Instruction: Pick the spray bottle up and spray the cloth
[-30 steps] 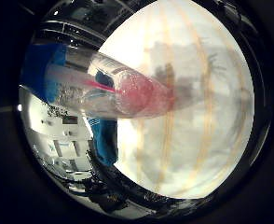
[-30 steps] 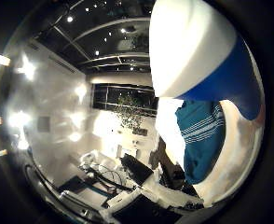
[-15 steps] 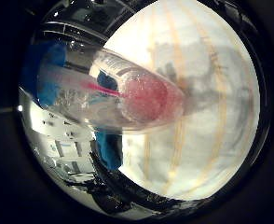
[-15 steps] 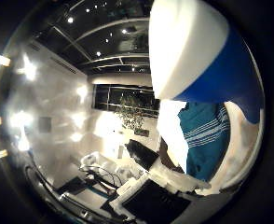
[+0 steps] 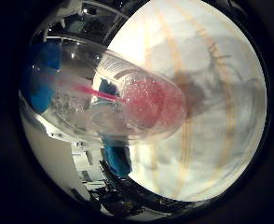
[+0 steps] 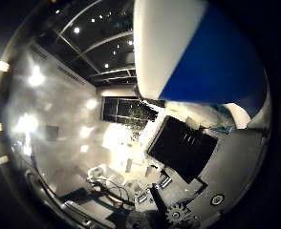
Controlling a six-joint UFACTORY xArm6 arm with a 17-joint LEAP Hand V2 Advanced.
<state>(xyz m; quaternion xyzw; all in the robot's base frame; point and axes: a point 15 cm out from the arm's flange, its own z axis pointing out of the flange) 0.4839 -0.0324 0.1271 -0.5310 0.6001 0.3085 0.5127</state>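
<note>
A clear spray bottle (image 5: 104, 112) lies across my palm and fills much of the little finger side view. A pink tube runs down it into pink liquid at its base (image 5: 153, 102). Its white and blue spray head (image 6: 193, 52) looms close in the thumb side view. My right hand (image 6: 178, 214) is shut on the bottle. Beyond the bottle's base spreads a white cloth (image 5: 216, 140) with pale yellow stripes. The bottle's shadow (image 5: 197, 93) falls on the cloth, so the bottle hangs above it.
A blue-teal object (image 5: 118, 161) lies beside the cloth's edge. A black flat panel (image 6: 183, 148) sits on a grey surface under the spray head. Beyond are a lit room, ceiling lamps and white equipment.
The whole picture has swung, so my hand has turned with the bottle. The bottle has shifted and turned against the palm. The teal striped fabric has left the thumb side view; a black panel shows instead.
</note>
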